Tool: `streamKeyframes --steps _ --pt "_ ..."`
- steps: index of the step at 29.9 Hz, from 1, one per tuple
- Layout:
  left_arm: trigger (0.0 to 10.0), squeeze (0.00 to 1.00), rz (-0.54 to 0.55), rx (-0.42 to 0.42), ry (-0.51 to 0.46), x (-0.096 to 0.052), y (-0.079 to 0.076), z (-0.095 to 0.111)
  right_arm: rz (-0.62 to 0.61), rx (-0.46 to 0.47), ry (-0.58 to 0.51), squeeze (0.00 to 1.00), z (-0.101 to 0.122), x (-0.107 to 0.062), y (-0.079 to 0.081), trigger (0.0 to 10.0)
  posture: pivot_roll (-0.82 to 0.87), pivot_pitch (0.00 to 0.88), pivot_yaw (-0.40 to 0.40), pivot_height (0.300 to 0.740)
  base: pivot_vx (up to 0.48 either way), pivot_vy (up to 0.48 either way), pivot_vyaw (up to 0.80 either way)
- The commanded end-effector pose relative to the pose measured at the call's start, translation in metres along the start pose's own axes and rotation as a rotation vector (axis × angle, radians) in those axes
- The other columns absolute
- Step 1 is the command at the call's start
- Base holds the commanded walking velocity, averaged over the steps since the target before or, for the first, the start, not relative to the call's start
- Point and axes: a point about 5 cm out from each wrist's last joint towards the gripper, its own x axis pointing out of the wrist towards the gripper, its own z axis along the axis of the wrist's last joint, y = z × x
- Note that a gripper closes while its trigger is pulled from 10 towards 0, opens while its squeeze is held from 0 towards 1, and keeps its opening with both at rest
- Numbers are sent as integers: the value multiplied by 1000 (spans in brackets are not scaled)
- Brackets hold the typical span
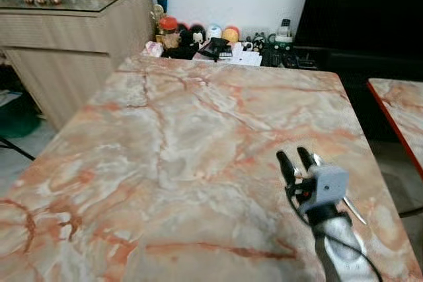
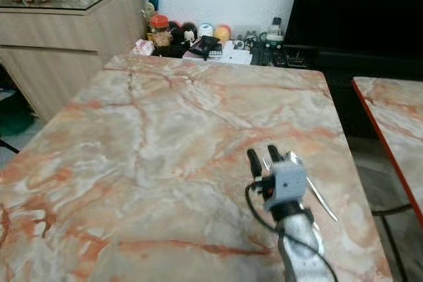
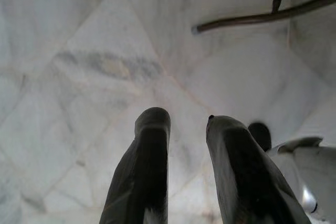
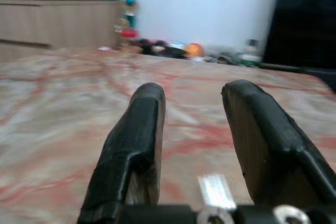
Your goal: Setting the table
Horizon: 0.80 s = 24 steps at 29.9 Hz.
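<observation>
The right pincer is low over the table, near its right edge and toward the robot's side. Its two black fingers stand apart, with a clear gap between them and nothing held there. Two thin silver pieces of cutlery lie flat on the table just under this pincer and on its right; the grey wrist block covers part of them, so I cannot tell if they are knives, forks or spoons. In the right wrist view a short shiny strip shows on the table between the bases of the fingers.

The table has a marble top with orange and red veins. Behind its far edge many small toys and boxes stand in a row by the white wall. A wooden cabinet is at the far left, and a second table is at the right.

The left pincer hangs over a pale tiled floor, and its fingers are apart too.
</observation>
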Motion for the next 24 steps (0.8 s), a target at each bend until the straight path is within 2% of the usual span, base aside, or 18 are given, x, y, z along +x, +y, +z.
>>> streamKeyframes --steps 1,3,7,8,13,14,15,19,21,24 --pt "10000 0 -6 16 13 -1 0 -4 -35 10 44 0 -4 1 -11 10000 -45 17 20 740 0 0 0" --pt "10000 0 3 -1 17 -1 0 -6 -74 -25 78 0 -6 1 -29 10000 -51 32 14 740 0 0 0" --pt "10000 0 0 -4 18 -1 -3 -6 -110 -8 99 0 -5 2 -40 10000 -45 66 15 740 0 0 0" --pt "10000 0 -6 -5 15 -1 -4 -5 -120 -13 111 0 -4 2 -47 10000 -46 78 18 740 0 0 0" --pt "10000 0 -20 7 22 -1 -6 -6 -123 -9 190 0 -8 2 -59 10000 -52 108 27 740 0 0 0" --pt "10000 0 -20 9 22 -1 -5 -5 -83 2 223 384 -11 2 -60 10000 -53 119 32 740 0 0 0" --pt "10000 0 -19 9 21 -1 -5 -5 -62 19 243 1000 -12 2 -60 10000 -53 119 32 740 0 0 0" --pt "10000 0 -16 12 24 -1 -3 -7 21 41 293 1000 -19 0 -56 10000 -48 105 38 740 0 0 0" --pt "10000 0 -18 22 29 -2 -3 -9 106 59 323 1000 -26 -1 -49 10000 -34 52 38 740 0 0 0" --pt "10000 0 -26 41 26 -2 -3 -8 123 91 334 1000 -29 5 -49 10000 -18 18 36 740 0 0 0"
